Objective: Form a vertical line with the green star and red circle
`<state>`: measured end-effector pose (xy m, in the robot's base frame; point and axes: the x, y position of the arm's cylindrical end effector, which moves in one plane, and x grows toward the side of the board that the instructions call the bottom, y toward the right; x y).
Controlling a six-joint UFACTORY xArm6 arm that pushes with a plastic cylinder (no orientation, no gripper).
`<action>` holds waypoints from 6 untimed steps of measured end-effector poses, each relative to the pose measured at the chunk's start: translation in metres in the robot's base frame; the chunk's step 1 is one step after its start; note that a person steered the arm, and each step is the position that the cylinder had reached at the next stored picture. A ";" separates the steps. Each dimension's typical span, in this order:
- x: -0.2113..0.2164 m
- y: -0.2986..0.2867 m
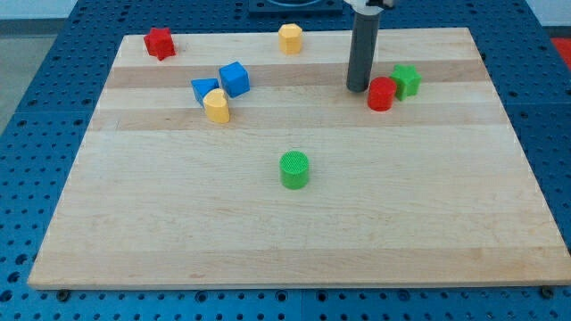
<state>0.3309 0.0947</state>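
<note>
Logged wooden tabletop (178, 232) on a blue perforated base. Swept left to right.

Found red block (159, 43), roughly star-shaped, at the tabletop's 10 o'clock corner, alone.

Noted a cluster of three at about 11 o'clock from the tabletop centre: blue triangle (204, 89), yellow block (217, 106) just at its 5 o'clock and apparently touching it, blue cube (235, 78) at the triangle's 2 o'clock, tight against it. Could not make out the yellow block's shape for sure.

Spotted second yellow block (290, 38) near the 12 o'clock edge, well apart from the rest.

Saw green cylinder (294, 169) upright near the tabletop centre, slightly toward 6 o'clock, on its own.

Placed my tip (358, 88) at 9 o'clock of the red circle (381, 94), just beside it; could not tell whether touching. Rod stood upright, its top cut off by the view's top.

Located red circle at roughly 2 o'clock from the tabletop centre. Located green star (406, 80) at the red circle's 2 o'clock, touching it. Read the pair as set on a diagonal, not one straight above the other.

Claw state: could not tell; only the rod seen.
</note>
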 end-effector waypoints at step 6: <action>0.011 0.058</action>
